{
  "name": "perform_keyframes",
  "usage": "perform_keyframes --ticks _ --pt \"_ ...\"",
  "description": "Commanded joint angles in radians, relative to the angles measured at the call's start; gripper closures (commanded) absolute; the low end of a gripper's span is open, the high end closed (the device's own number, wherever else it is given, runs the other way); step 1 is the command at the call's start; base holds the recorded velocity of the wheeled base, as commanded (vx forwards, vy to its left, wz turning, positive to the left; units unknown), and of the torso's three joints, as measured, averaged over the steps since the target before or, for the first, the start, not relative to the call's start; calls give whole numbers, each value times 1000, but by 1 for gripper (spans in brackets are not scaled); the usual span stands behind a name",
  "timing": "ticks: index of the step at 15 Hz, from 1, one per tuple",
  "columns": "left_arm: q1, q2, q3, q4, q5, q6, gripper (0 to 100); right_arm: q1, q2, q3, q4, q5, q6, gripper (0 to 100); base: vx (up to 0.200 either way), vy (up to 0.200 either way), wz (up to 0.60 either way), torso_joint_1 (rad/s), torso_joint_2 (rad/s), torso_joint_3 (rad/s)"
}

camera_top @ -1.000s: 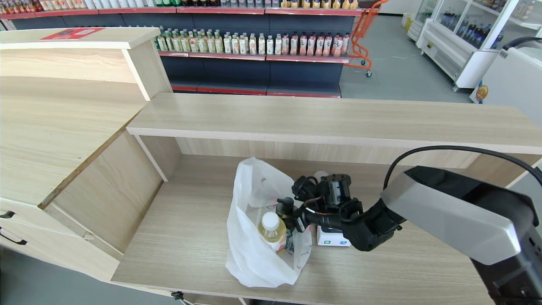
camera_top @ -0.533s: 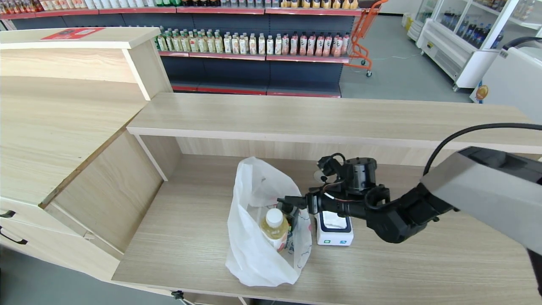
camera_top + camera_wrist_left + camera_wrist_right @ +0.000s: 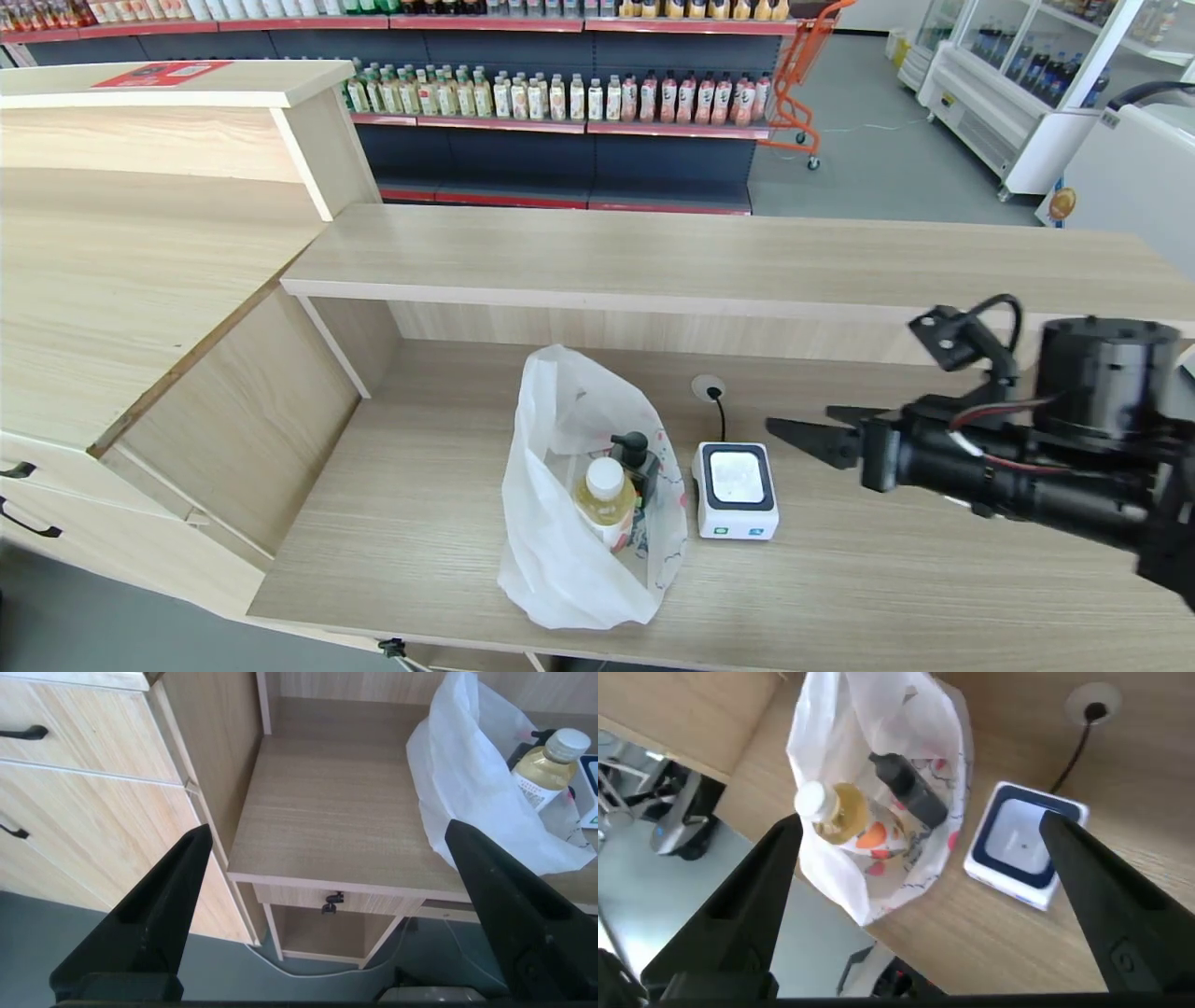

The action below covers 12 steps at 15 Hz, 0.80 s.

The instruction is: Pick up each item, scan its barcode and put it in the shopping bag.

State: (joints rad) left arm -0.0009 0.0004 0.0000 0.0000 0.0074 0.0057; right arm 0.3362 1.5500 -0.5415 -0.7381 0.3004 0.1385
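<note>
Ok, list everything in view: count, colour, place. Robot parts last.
shopping bag: one, white, open, on the counter.
drink bottle: one, yellowish with a white cap, upright in the bag.
pump bottle: one, dark, in the bag behind the drink bottle.
scanner: one, white with a dark-framed top, to the bag's right.
cable: one, black, from the scanner back to a round hole.
counter: one, light wood.
store shelves: several, red-edged, stocked with bottles, behind the counter.
right claw: black, open, empty, right of the scanner.
left claw: black, open, empty, before the counter's front edge.
</note>
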Motion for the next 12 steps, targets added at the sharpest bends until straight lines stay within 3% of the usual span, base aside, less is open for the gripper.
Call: perform_keyframes --ticks 1,3,4,7,9,12 --pt "-1 0 0 0 0 0 0 -164 -413 299 49 -50 -143 0 0 0 0 0 0 0" --pt "1 0 0 0 0 0 0 -213 -637 515 51 -161 -180 0 0 0 0 0 0 0" --pt "1 0 0 0 0 0 0 -215 -755 541 126 -207 -175 0 0 0 0 0 0 0" --pt "-1 0 0 0 0 0 0 -263 -1122 541 554 -313 -158 0 0 0 0 0 0 0" --pt "-1 0 0 0 0 0 0 -318 -1338 537 747 -368 -149 0 0 0 0 0 0 0" --pt "-1 0 0 0 0 0 0 -312 -1467 531 752 -369 -155 0 0 0 0 0 0 0"
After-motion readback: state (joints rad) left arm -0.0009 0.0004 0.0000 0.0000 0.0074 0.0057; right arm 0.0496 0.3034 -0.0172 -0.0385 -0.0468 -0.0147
